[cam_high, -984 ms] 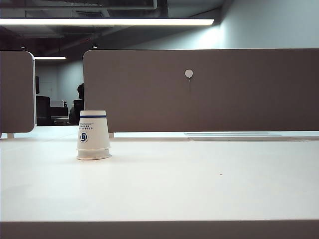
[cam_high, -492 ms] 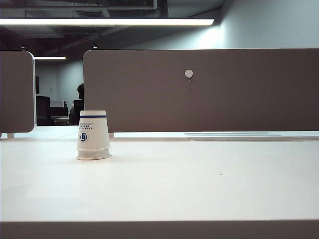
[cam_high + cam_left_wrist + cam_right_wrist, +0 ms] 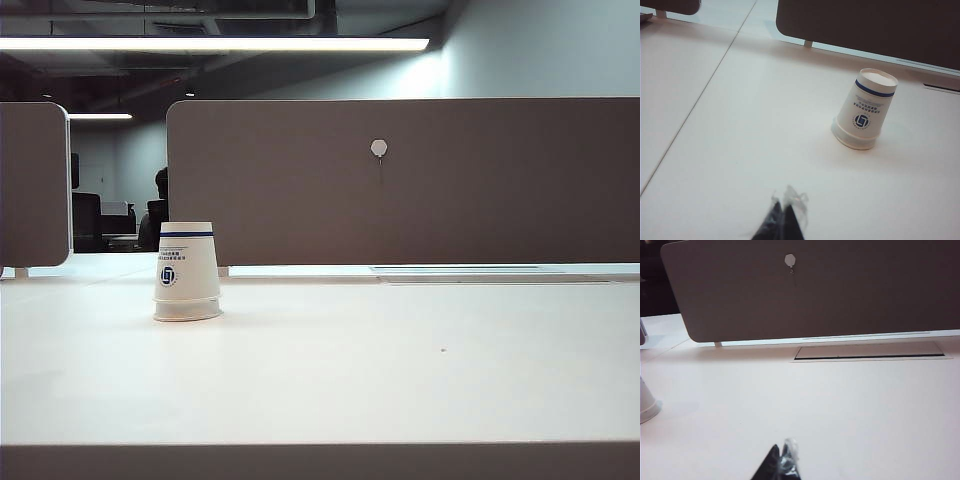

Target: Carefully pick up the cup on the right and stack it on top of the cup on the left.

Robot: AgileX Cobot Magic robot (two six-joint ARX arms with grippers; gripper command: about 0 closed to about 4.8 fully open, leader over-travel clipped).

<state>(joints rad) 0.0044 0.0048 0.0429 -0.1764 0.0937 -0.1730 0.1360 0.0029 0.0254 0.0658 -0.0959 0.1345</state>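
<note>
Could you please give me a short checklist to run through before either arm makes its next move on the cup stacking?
1. Cups nested: ok; the cup stack stands upside down, two rims showing at its foot.
2. Stack upright: ok in the exterior view.
3. Left gripper clear of the stack: ok; fingers shut, holding nothing, well short of it.
4. Right gripper empty: ok; fingers shut over bare table.
5. Any cup left on the right: ok, none visible.
6. Arms in the exterior view: cannot tell; neither shows there.
</note>
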